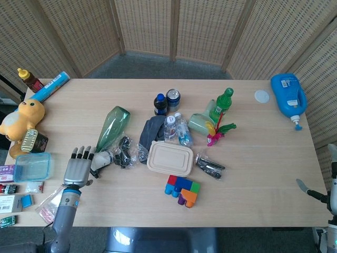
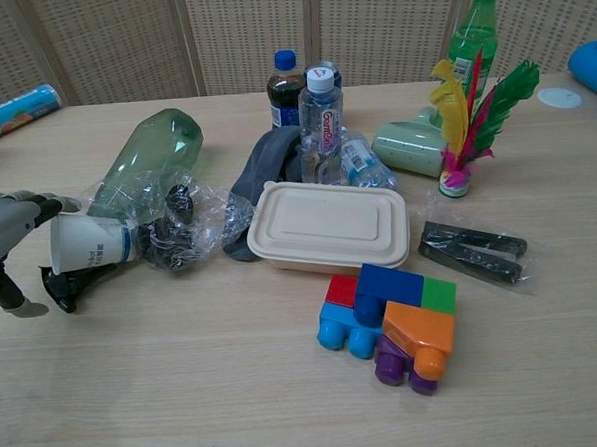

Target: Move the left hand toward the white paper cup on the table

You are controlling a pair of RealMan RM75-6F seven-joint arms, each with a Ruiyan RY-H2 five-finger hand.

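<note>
The white paper cup (image 1: 101,159) (image 2: 87,243) lies on its side at the left of the table, its mouth facing left, beside a crumpled clear bag. My left hand (image 1: 77,167) (image 2: 4,242) hovers just left of the cup's mouth, fingers spread and empty; its fingertips (image 2: 49,205) reach the cup's rim. Whether they touch is unclear. At the far right edge of the head view, only a small part of my right hand (image 1: 320,196) shows.
A green bottle (image 1: 111,128) lies behind the cup, a black object (image 2: 69,286) under its mouth. A beige lidded box (image 1: 169,158), toy blocks (image 1: 184,190), bottles and a feather shuttlecock fill the middle. A blue tub (image 1: 31,167) sits on the table near its left edge.
</note>
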